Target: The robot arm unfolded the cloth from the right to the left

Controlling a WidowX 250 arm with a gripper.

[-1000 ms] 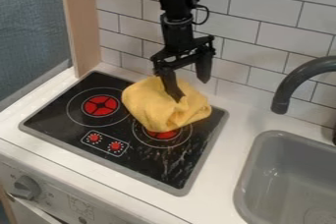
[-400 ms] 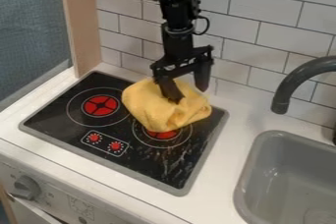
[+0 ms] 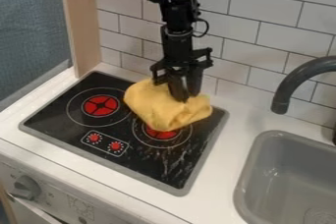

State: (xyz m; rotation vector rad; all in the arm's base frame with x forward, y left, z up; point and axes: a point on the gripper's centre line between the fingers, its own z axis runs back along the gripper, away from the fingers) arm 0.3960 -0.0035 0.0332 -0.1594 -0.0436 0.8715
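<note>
Cloth (image 3: 154,107) (a bundle, really), long axis upper left to lower right.

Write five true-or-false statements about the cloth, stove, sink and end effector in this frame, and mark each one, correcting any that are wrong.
1. The yellow cloth rests on the stove. True.
2. The end effector is down inside the sink. False: it is at the cloth, above the stove.
3. The cloth is spread out flat. False: it lies bunched and folded.
4. The sink is to the right of the stove in the picture. True.
5. The cloth hides both burners completely. False: the left burner is uncovered, and part of the other burner shows too.
</note>
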